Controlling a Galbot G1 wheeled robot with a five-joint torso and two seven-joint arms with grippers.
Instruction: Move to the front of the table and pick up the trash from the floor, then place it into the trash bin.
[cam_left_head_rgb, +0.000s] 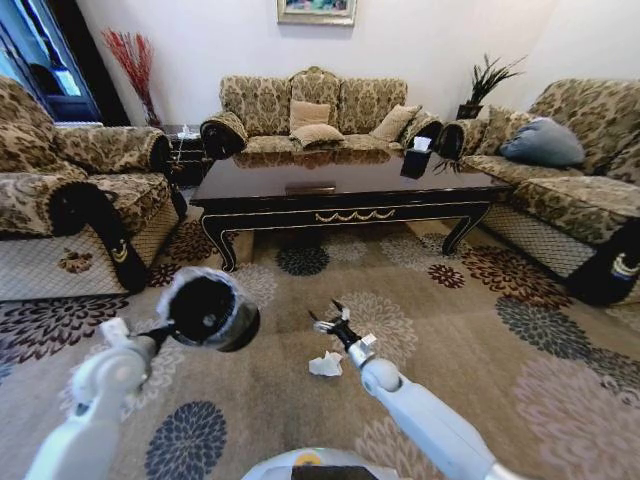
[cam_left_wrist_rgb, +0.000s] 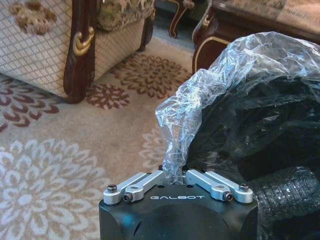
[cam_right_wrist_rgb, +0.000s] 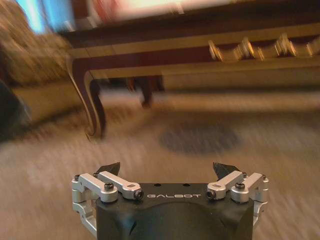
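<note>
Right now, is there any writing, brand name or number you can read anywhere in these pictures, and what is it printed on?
"GALBOT": on the black body of the left gripper, which is shut on the trash bin's plastic liner.
"GALBOT": on the black body of the right gripper, open above the carpet.
The framed picture on the wall carries nothing readable.

The head camera looks forward and down from high up; both wrist cameras sit low, close behind each claw — all three share the worktop (cam_left_head_rgb: 340, 185) and floor (cam_left_head_rgb: 480, 330).
</note>
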